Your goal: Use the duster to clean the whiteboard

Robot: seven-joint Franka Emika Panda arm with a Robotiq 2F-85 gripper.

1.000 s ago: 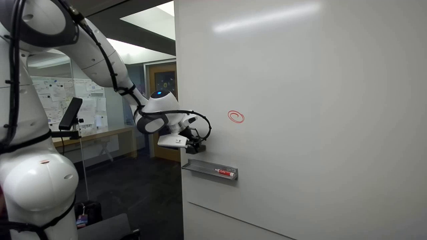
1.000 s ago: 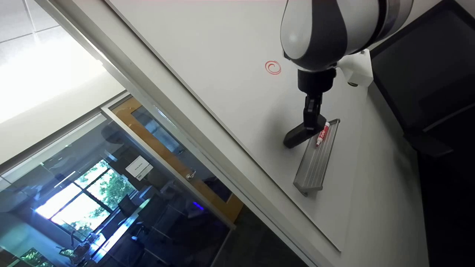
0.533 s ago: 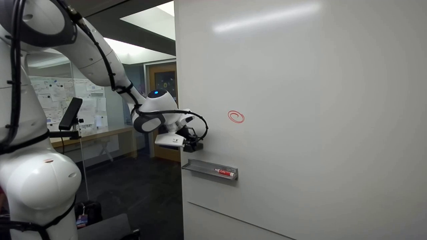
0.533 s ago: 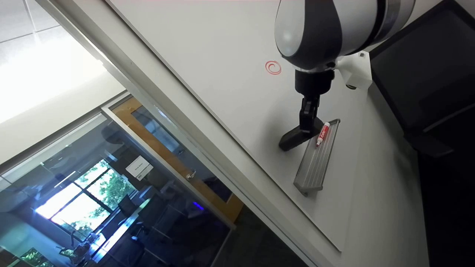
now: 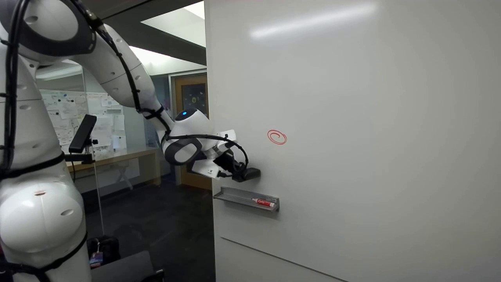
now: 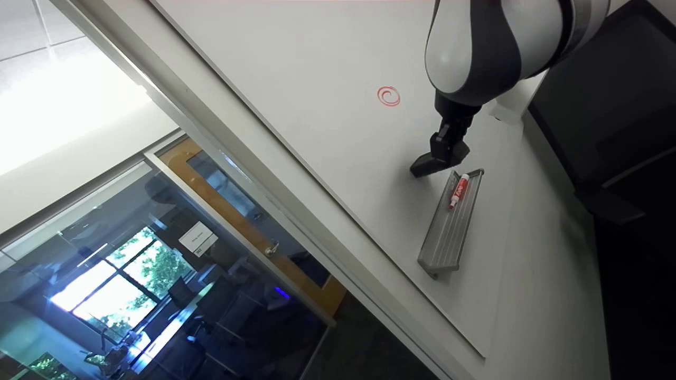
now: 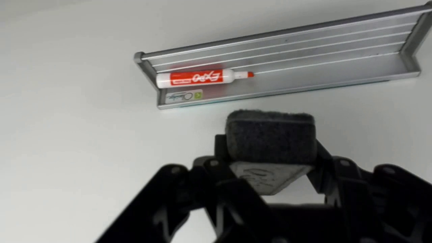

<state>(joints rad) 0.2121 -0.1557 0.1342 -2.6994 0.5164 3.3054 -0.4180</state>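
The whiteboard (image 5: pixel 352 164) is a large white wall panel and also shows in an exterior view (image 6: pixel 317 95). A red spiral mark (image 5: pixel 277 137) is on it, also in an exterior view (image 6: pixel 388 96). My gripper (image 7: pixel 270 148) is shut on the duster (image 7: pixel 270 140), a dark felt block with a pale back, its fingers on either side. In both exterior views the duster (image 5: pixel 252 173) (image 6: pixel 424 165) is above the ledge and lower than the red mark. I cannot tell if the duster touches the board. The red mark does not show in the wrist view.
A grey ledge (image 5: pixel 235 197) is fixed to the board below the gripper; it also shows in the wrist view (image 7: pixel 337 67). A red and white marker (image 7: pixel 197 77) lies in it. A glass wall and a door (image 6: pixel 211 195) stand beyond the board's edge.
After a slight shift left, the gripper and duster have moved right along the board in an exterior view and away from the ledge, and the wrist has tilted. The red mark looks the same.
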